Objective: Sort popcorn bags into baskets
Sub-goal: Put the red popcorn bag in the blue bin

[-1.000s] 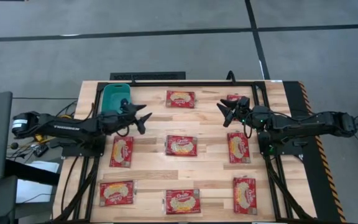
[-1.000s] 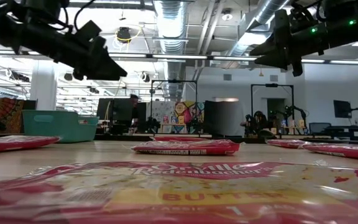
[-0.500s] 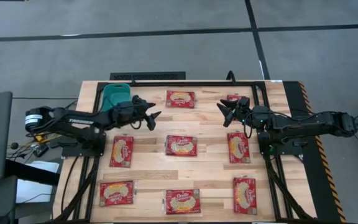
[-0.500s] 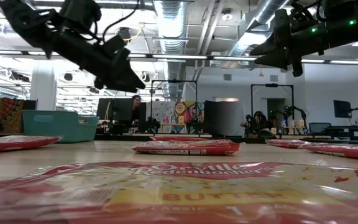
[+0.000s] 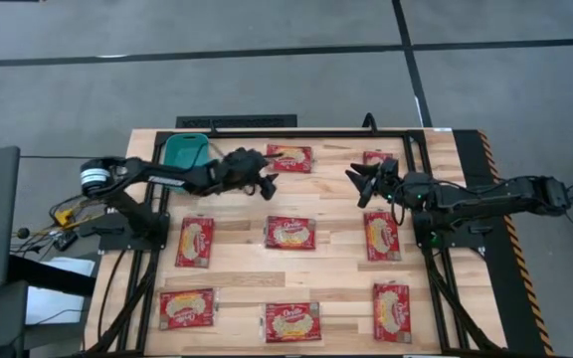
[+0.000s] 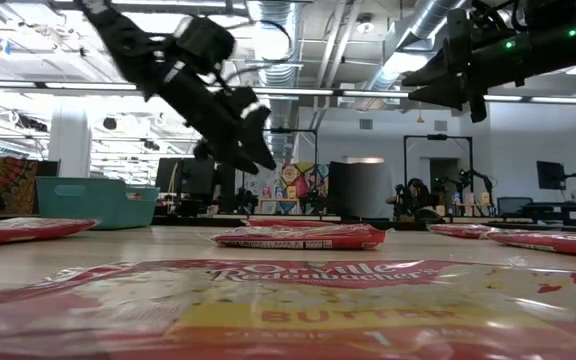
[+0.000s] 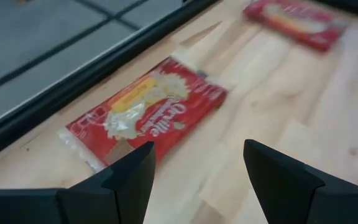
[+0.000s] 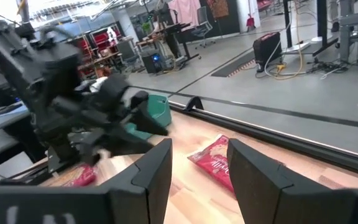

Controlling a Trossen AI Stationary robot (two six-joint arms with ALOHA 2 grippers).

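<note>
While hovering beside a far-row popcorn bag (image 5: pixel 289 157), left gripper (image 5: pixel 264 181) fingers spread, empty, right gripper (image 5: pixel 354 181) seemingly parted, empty.

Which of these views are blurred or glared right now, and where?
Left wrist view: the near popcorn bag is readable, the farther bag smeared. Right wrist view: the left arm is heavily blurred, the teal basket soft. Low view: the nearest bag is out of focus with white glare on its film, and the ceiling lights are bright. High view: evenly lit, no strong glare.
</note>
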